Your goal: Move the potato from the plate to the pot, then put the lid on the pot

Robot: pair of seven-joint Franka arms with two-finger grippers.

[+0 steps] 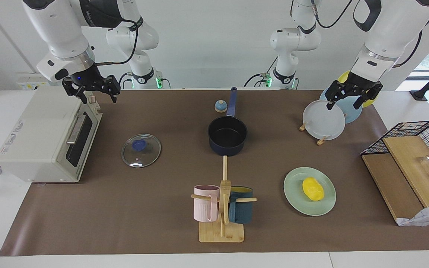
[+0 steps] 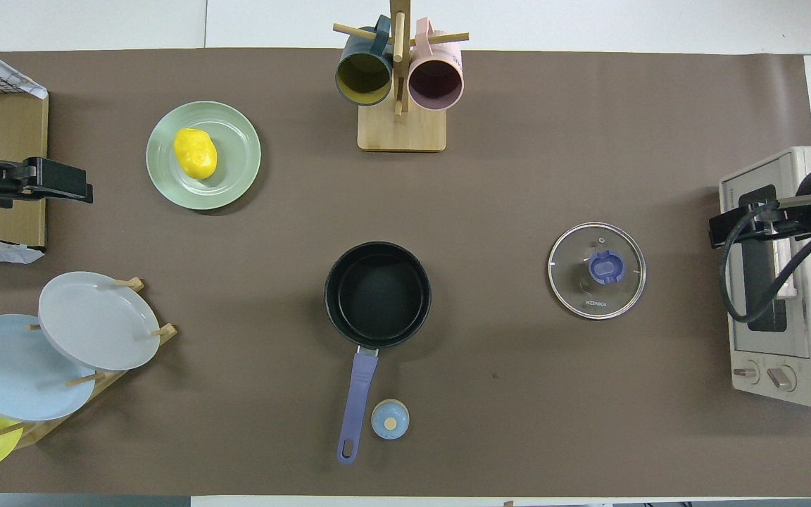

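A: Start at the robots' end. What are the two pincers doing?

B: The left gripper (image 1: 352, 97) hangs in the air near the rack of upright plates (image 1: 324, 120), fingers spread wide, nothing between them. The right gripper (image 1: 92, 90) hangs over the toaster oven (image 1: 47, 137), also wide open and empty. Neither touches anything.

A: And on the table, working away from them?

B: First the pot (image 1: 227, 136), roughly mid-table, its handle pointing toward the robots, nothing inside. A little blue bell-like knob (image 1: 220, 106) sits just beside that handle. The lid (image 1: 141, 150) lies flat toward the right arm's end, near the oven, knob up. Farther out is the plate (image 1: 310, 191), toward the left arm's end, with the potato (image 1: 313, 188) lying on it a bit off centre. The mug stand (image 1: 222, 208) is farthest of all.

A: How would the potato handle?

B: I'd judge it light and stiff, but its glossy, lumpy skin could slip. Taking it across its narrow waist from above looks safest, and the left arm seems best placed.

A: The lid?

B: Glass, so likely heavier and breakable. The raised knob at its centre is the only sensible hold, and it should go down gently on the pot
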